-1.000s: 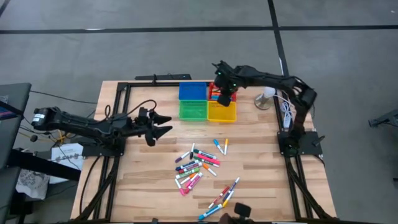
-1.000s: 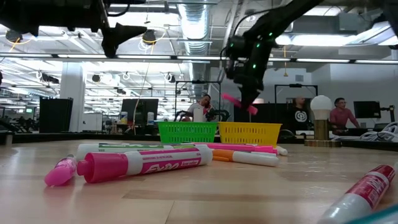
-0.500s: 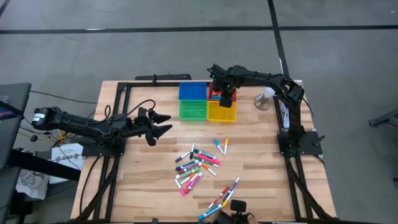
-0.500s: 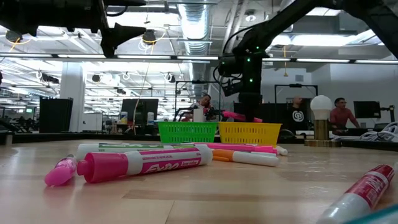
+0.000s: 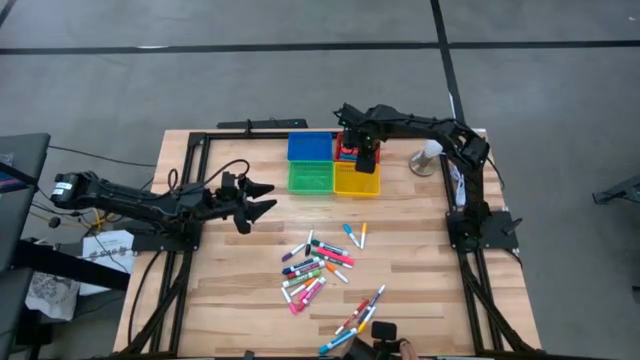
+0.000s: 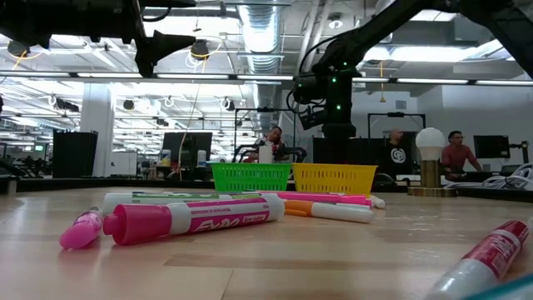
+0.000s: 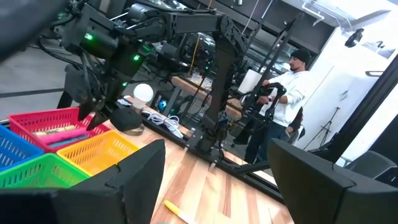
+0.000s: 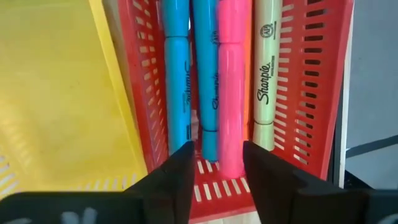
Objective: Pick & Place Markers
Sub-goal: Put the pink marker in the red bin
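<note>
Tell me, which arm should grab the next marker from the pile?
Probably the left. Its open left gripper hangs empty beside the marker pile, nothing between. The open right gripper is over the red basket at the table's far edge, beyond the yellow basket.

We see the right gripper [image 8: 214, 163] above the red tray [image 8: 308, 93], fingers apart with nothing between. In the tray five markers lie side by side: two blue markers [image 8: 176, 74], a pink marker [image 8: 232, 87], an orange marker and a pale yellow-green marker [image 8: 266, 74]. The yellow tray [image 8: 56, 93] touches the red one.
</note>
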Tool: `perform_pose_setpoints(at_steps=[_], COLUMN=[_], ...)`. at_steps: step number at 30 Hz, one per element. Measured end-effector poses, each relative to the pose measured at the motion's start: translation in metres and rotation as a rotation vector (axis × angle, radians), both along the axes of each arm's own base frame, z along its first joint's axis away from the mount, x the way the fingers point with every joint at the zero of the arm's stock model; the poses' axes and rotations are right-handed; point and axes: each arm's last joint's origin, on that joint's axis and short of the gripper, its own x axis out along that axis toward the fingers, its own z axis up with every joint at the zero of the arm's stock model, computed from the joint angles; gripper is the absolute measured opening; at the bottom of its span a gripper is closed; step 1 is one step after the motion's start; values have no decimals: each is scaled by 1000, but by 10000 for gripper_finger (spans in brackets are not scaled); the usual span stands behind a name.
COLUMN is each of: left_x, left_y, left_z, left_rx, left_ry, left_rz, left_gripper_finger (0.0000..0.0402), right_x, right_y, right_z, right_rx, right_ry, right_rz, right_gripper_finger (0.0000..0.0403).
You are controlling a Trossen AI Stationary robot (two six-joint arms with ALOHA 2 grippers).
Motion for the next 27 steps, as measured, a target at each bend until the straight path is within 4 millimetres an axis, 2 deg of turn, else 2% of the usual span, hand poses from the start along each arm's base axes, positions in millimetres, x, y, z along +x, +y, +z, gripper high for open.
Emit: perform_pose_setpoints(at_steps=[8, 16, 22, 27], left_x=[0, 0, 0, 0], left_y=[0, 0, 0, 0], left_z=[0, 0, 0, 0], left_rx=[0, -1, -12, -11], left_ry=[-1, 0, -2, 0], left_rz=[0, -1, -2, -2], left_gripper_finger=[282, 282, 282, 282], right_x=[-1, -8, -18, -22], right_y=[2, 15, 38, 71], right_z=[9, 44, 78, 104], right_rx=[-14, -51, -2, 112], right_ry=[-20, -116, -208, -308], right_rz=[-9, -86, -145, -143], right_gripper_finger=[173, 171, 164, 161])
